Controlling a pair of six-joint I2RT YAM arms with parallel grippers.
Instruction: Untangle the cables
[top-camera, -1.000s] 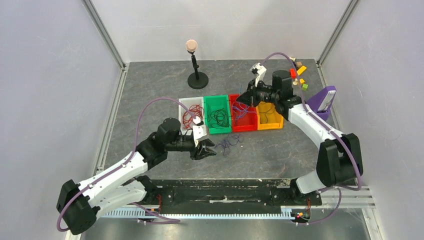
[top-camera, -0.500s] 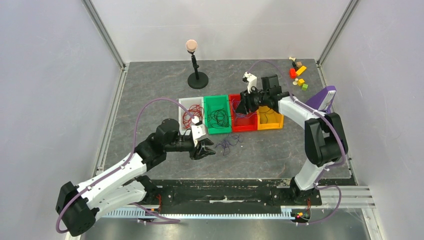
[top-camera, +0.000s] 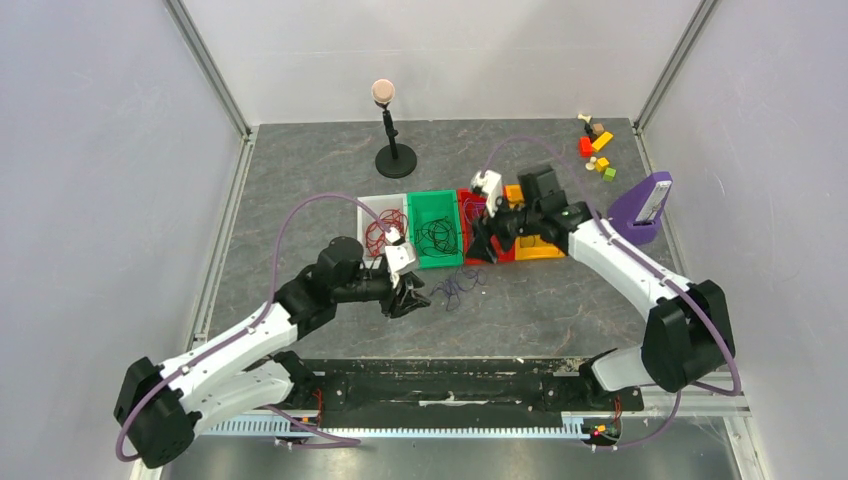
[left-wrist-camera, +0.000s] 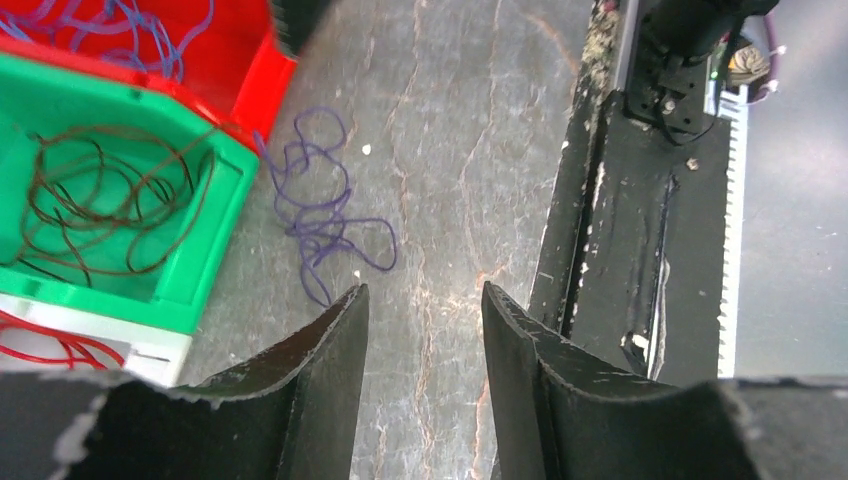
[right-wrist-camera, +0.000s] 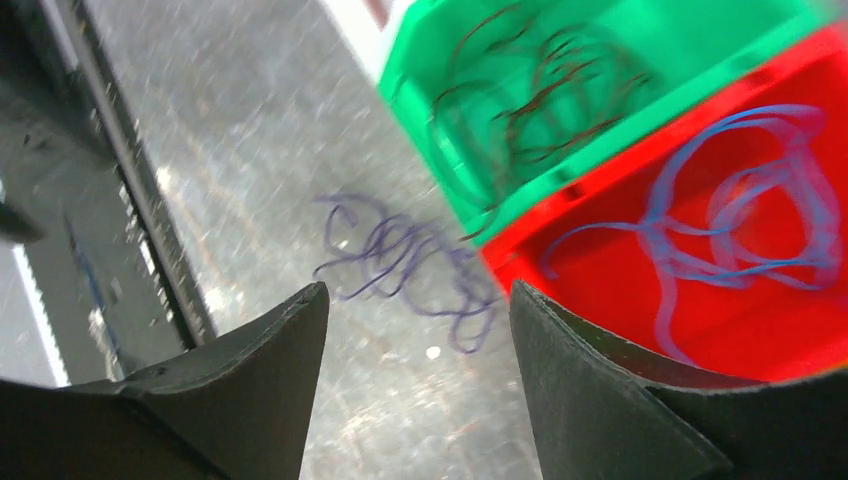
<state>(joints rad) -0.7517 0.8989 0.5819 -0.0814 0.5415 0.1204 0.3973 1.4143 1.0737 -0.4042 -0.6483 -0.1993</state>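
Note:
A loose clump of purple-blue cables (top-camera: 458, 287) lies on the table in front of the green bin (top-camera: 436, 255); it also shows as cables (left-wrist-camera: 320, 215) and cables (right-wrist-camera: 410, 255) in the wrist views. My left gripper (top-camera: 410, 298) hangs just left of the clump, open, with nothing between its fingers (left-wrist-camera: 330, 350). My right gripper (top-camera: 480, 245) is over the front of the red bin (top-camera: 466, 212), open and empty (right-wrist-camera: 418, 290). Red cables (top-camera: 383, 232) fill the white bin, black cables (left-wrist-camera: 110, 200) the green one, blue cables (right-wrist-camera: 740, 215) the red one.
An orange bin (top-camera: 540, 250) ends the row on the right. A round-headed stand (top-camera: 392, 130) is behind the bins. Small coloured blocks (top-camera: 597, 150) and a purple holder (top-camera: 640, 210) sit at the back right. A black rail (top-camera: 450, 385) runs along the near edge.
My right gripper has opened and swung from above the red and orange bins down toward the red bin's front edge. The left gripper has widened slightly and barely moved.

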